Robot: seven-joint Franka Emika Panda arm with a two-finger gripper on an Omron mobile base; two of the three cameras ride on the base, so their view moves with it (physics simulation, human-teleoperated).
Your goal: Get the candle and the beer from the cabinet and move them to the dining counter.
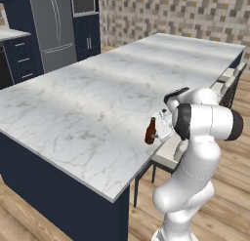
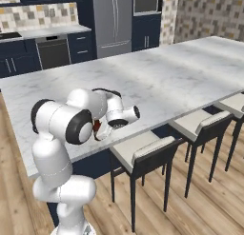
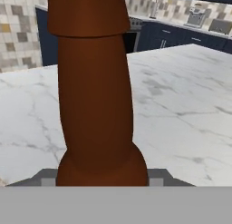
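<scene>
The beer (image 1: 151, 131) is a brown bottle. It stands upright over the near edge of the dining counter (image 1: 93, 103), a long white marble island on a navy base. My gripper (image 1: 159, 131) comes at it from the stool side and is shut on its body. In the hand view the beer (image 3: 95, 96) fills the middle, with a grey fingertip (image 3: 45, 177) pressed to each side of its base. From the right, the beer (image 2: 97, 126) shows as a red sliver behind my forearm, above the dining counter (image 2: 181, 72). The candle is out of view.
Dark-framed stools with pale seats (image 2: 143, 153) (image 2: 206, 125) line the counter's near side, one of them (image 1: 168, 154) right under my hand. A steel fridge (image 1: 52, 25) and navy base cabinets (image 2: 78, 46) stand along the far wall. Wooden floor runs around the island.
</scene>
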